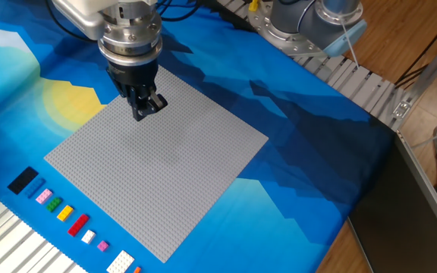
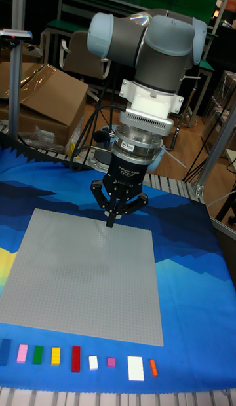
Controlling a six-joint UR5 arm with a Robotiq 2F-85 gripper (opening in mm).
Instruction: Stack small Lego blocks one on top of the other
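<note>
The small Lego blocks lie in a row on the blue cloth along the table's near edge: black (image 1: 23,180), pink (image 1: 44,196), green (image 1: 52,205), yellow (image 1: 65,212), red (image 1: 77,224), a small white one (image 1: 88,236) and purple (image 1: 102,246). The tall fixed view shows the same row, from pink (image 2: 23,353) through red (image 2: 76,358) to orange (image 2: 153,367). My gripper (image 1: 146,108) (image 2: 112,220) hangs over the far part of the grey baseplate (image 1: 165,174), well away from the row. Its fingers meet at the tips, with nothing visible between them.
The grey baseplate (image 2: 85,275) fills the middle of the cloth. A larger white block (image 2: 136,367) lies in the row beside the orange one. The arm's base (image 1: 309,23) is mounted on a metal rail at the back right. Ribbed metal (image 1: 6,243) borders the near edge.
</note>
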